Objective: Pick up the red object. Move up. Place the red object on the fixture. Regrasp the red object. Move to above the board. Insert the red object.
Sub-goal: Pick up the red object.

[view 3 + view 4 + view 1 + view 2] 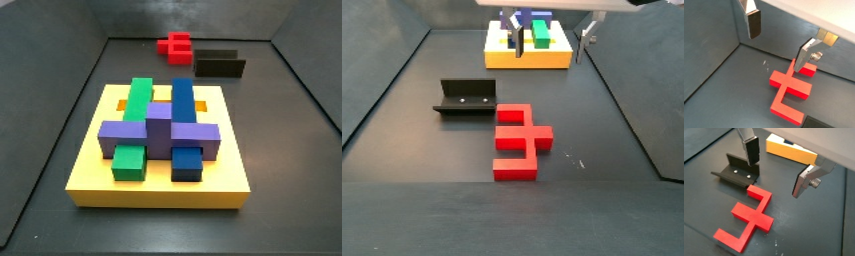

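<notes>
Claw (777,170) hangs above the floor with fingers (753,24) spread apart, nothing between them. Red object (516,140) lies flat on the dark floor beneath the claw, just beside the fixture (468,97), apart from it in a side view. Board (94,165) with green, blue and purple blocks sits well apart. No readable writing or labels anywhere.

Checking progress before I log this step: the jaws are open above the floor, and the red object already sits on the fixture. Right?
Not quite. The red object lies flat on the floor beside the fixture, not on it; a side view shows this. The gripper does hang above the floor with its jaws open and empty.
</notes>
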